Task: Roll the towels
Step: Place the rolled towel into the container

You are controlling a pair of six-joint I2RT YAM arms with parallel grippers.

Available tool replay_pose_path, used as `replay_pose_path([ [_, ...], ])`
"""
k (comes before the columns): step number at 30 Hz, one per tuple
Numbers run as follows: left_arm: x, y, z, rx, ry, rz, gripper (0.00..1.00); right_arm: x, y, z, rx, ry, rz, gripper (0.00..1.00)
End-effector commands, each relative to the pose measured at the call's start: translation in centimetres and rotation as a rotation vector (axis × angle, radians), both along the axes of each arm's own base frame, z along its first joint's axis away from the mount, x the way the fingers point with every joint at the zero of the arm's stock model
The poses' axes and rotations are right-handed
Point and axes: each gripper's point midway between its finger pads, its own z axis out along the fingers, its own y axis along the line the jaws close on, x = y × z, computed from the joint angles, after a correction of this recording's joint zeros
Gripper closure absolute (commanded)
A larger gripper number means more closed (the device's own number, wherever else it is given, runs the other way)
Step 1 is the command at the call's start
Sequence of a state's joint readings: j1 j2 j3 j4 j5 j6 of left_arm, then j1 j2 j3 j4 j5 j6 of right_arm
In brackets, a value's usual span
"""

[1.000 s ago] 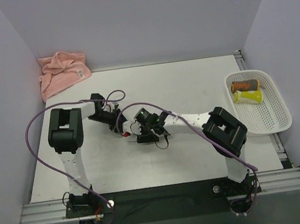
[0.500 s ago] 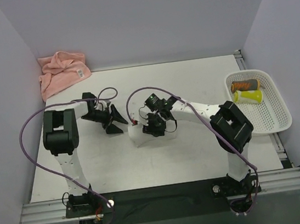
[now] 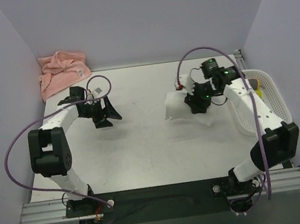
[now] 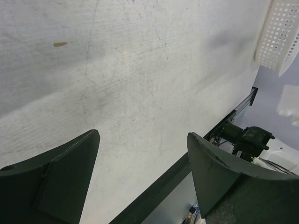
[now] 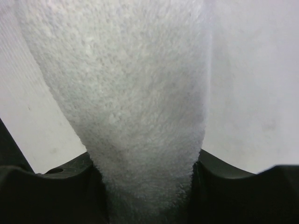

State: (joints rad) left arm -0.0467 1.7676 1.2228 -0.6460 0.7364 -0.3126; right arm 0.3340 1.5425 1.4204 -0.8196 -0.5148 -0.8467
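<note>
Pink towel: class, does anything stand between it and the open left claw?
Nothing visible. Only bare table separates the left claw from the pink towel crumpled in the far left corner; the claw faces away from it.

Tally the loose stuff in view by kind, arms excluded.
Towels: 2, the white towel and the pink towel
Baskets: 1, the mesh basket
Other: 2, a yellow item and an orange item in it, mostly hidden
Total: 5

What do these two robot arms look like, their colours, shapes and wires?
The left arm and right arm have slim white links joined by chunky black housings. The left gripper and right gripper are black, each with two broad wedge-shaped fingers. A purple cable loops loosely along each arm.
</note>
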Motion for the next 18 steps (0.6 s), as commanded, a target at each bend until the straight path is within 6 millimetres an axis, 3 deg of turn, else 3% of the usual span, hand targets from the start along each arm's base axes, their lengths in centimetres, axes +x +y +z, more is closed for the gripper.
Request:
replay_pose_path([
  [1, -0.3, -0.7, 1.1, 0.007, -0.092, -0.036, 0.14, -2.7, -5.8, 2.9, -0.029, -0.053, 0.042, 1.00],
  [2, -0.7, -1.2, 1.1, 0.002, -0.091, -0.044, 0.14, -3.1, -7.2, 3.0, -0.051, -0.057, 0.036, 1.00],
  [3, -0.8, -1.5, 1.7, -0.005, -0.108, -0.048, 0.14, -2.7, -9.9, 3.4, -0.082, -0.099, 0.019, 1.00],
  [10, -1.6, -3.3, 3.2, -0.040, -0.184, -0.058, 0.13, -3.5, -20.2, 2.7, -0.159, -0.060, -0.125, 1.00],
  [13, -1.6, -3.4, 4.0, -0.048, -0.211, -0.055, 0.12, -3.8, -23.3, 2.2, -0.167, -0.042, -0.150, 1.00],
  [18, -2.0, -3.5, 4.0, -0.055, -0.202, -0.047, 0.12, -4.0, -26.6, 1.1, -0.191, -0.031, -0.150, 1.00],
])
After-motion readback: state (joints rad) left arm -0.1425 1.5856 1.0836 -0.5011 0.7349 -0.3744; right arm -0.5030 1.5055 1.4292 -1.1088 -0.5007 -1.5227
